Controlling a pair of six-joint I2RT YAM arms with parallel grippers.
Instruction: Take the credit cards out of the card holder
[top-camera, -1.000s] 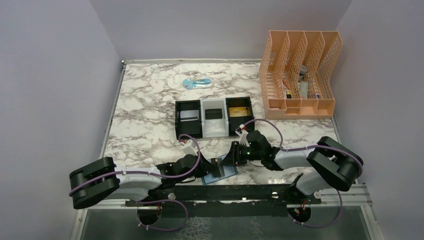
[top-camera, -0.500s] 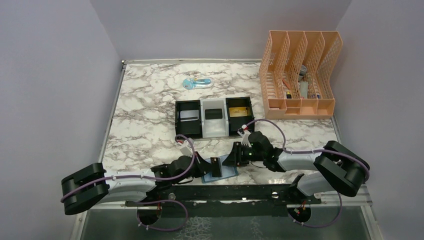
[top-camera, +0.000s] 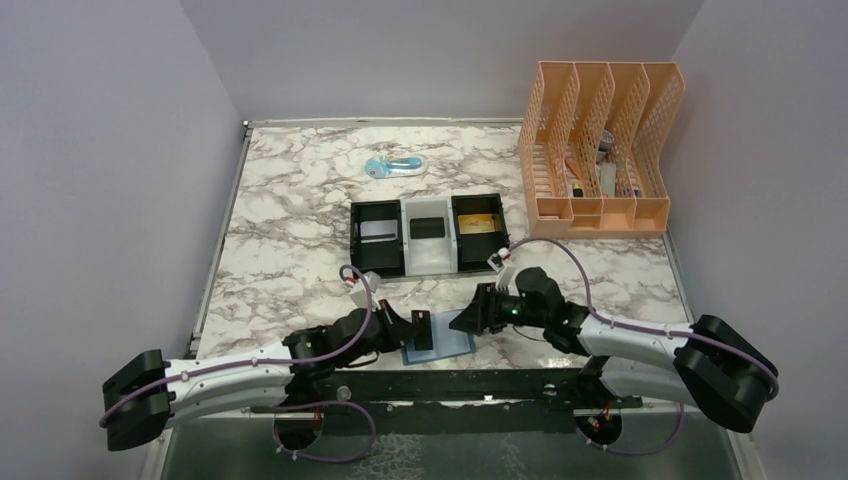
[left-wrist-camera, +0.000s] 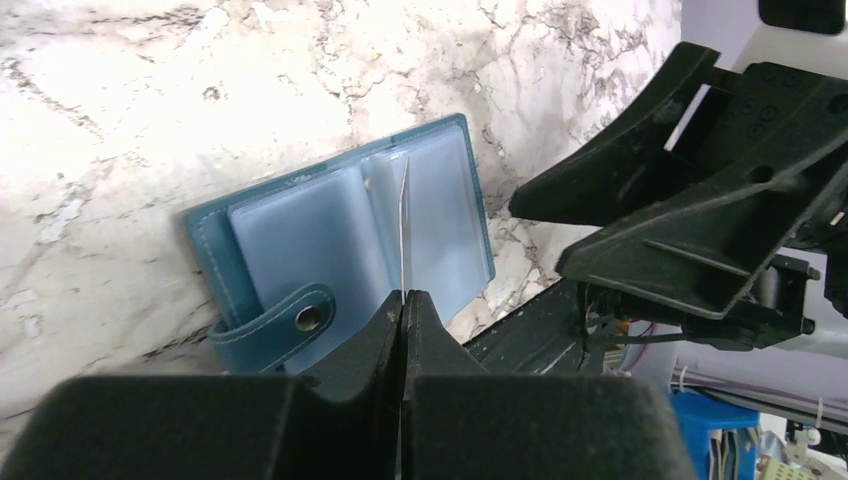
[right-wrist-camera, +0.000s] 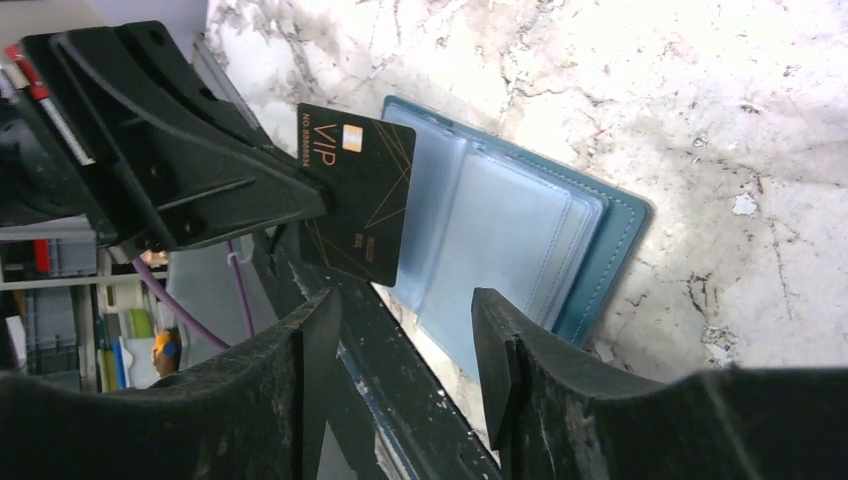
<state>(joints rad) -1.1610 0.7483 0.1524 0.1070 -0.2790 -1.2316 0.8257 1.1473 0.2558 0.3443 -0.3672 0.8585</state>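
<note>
Two fingers of my left gripper (left-wrist-camera: 403, 300) are pressed flat together on one long edge of a black plastic card with gold VIP lettering (right-wrist-camera: 355, 195), holding it on edge. Through the left wrist camera the card is only a thin pale line running from the fingertips out over the middle fold of the small teal-blue folding card holder (left-wrist-camera: 300, 240). I cannot tell whether its far end touches a sleeve. The holder lies open and flat, its pale blue clear sleeves up and its snap strap out at one side, on the white-and-grey marbled table (top-camera: 290, 230) near the near edge and between my two grippers. My right gripper (right-wrist-camera: 400, 310) sits just beside the holder's right side with its jaws apart and nothing between them. Farther back stands a black-and-white three-compartment tray (top-camera: 355, 250) with a card lying in each bay. At the back right corner stands a peach lattice plastic file organiser (top-camera: 600, 212).
</note>
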